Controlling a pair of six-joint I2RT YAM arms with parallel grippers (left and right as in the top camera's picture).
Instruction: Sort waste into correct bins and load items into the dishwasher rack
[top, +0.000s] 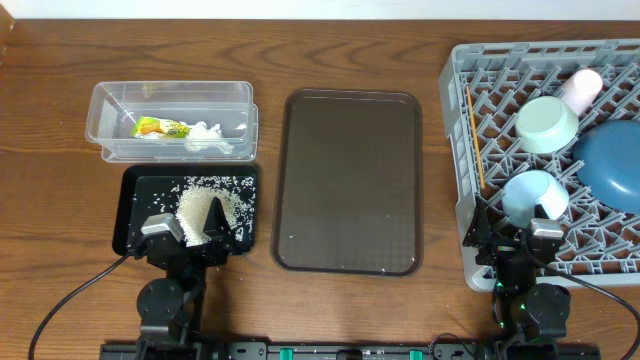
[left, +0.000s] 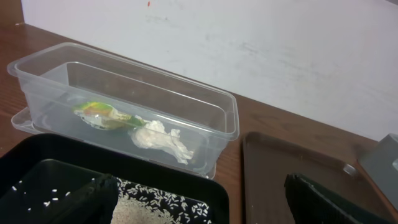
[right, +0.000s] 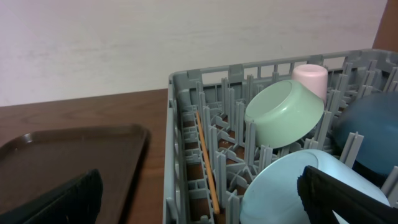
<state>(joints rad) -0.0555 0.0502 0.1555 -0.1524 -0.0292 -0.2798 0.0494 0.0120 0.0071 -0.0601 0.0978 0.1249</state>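
The clear tub (top: 170, 100) (left: 56, 81) holds the yellow-green wrapper (top: 160, 127) (left: 99, 114) and white tissue (top: 210, 137) (left: 158, 140). Rice (top: 205, 205) (left: 149, 208) lies in the black tray (top: 135, 215) (left: 124, 163). Above that tray's near end my left gripper (top: 195, 228) (left: 202, 205) stands open and empty. The grey rack (top: 455, 130) (right: 177, 124) carries a mint bowl, a light blue bowl, a pink cup (top: 582, 87) (right: 309, 78), a blue dish (top: 612, 165) (right: 367, 130) and a wooden stick (top: 475, 140) (right: 205, 158). My right gripper (top: 515, 240) (right: 205, 199) is open at the rack's near left corner, holding nothing.
A large dark brown serving tray (top: 350, 180) (left: 292, 162) (right: 68, 155) lies between the black tray and the rack. A white wall runs along the table's far edge. Cables trail from the cameras on both grippers toward the near edge.
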